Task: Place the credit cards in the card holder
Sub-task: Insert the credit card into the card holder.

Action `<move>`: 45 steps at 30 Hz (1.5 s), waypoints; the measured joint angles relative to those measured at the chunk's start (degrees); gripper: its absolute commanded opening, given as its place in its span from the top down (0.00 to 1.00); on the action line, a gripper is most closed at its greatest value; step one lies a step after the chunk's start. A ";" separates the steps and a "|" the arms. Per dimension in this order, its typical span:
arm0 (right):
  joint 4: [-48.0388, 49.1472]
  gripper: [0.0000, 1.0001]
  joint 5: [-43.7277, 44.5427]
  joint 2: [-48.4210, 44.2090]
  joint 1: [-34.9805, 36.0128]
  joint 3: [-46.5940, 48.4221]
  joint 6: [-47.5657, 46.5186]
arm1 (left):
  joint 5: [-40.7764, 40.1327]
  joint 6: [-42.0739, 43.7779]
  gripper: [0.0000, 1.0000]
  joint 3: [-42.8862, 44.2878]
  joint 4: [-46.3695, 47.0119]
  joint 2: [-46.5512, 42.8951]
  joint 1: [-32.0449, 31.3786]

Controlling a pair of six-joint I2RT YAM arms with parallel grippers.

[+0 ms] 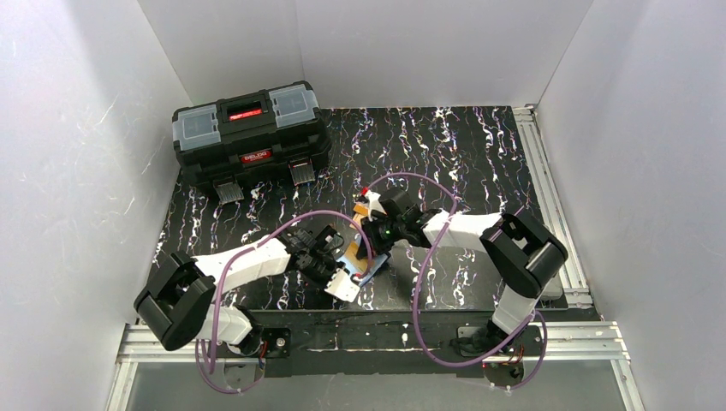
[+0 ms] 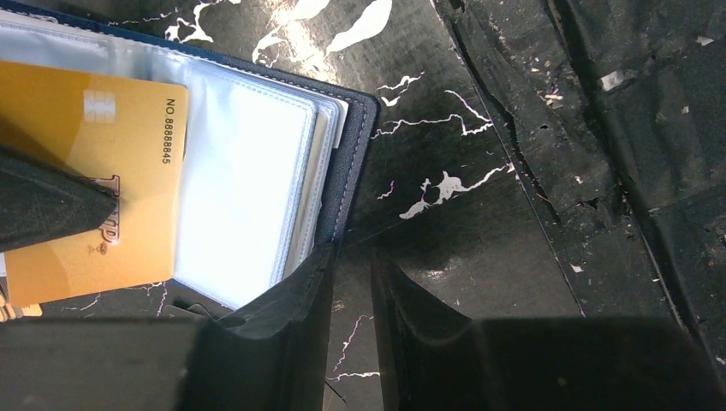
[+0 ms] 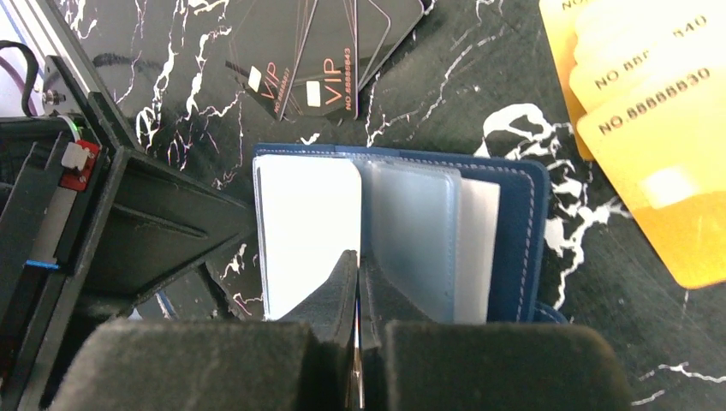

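Your left claw (image 2: 353, 257) is almost closed, with a slim gap and nothing in it, one fingertip at the edge of the open wallet (image 2: 349, 163). The wallet lies on the tabletop (image 2: 531, 128) between your two arms. Your right claw (image 3: 358, 261) is clenched on an orange card (image 2: 86, 171) over the wallet's clear pockets, and spare orange cards (image 3: 659, 128) lie just beside the wallet.

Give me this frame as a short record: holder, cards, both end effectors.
card holder: open on the table, clear pockets showing
right end effector: shut on orange card, over the pockets
left end effector: slightly open at holder's edge
loose cards: orange stack and dark VIP cards beside holder
toolbox: closed, back left
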 measured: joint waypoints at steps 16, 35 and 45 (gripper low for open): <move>16.98 0.99 -3.50 -4.11 -6.27 -11.52 10.47 | 0.83 2.16 0.82 1.64 -1.92 1.88 0.00; 31.91 0.99 -5.38 2.71 -6.27 -13.99 20.55 | 0.98 3.13 0.84 3.02 -3.21 3.39 0.00; 33.35 0.99 -7.21 3.19 -6.27 -14.97 21.68 | 0.96 3.50 0.85 3.13 -3.39 3.48 0.00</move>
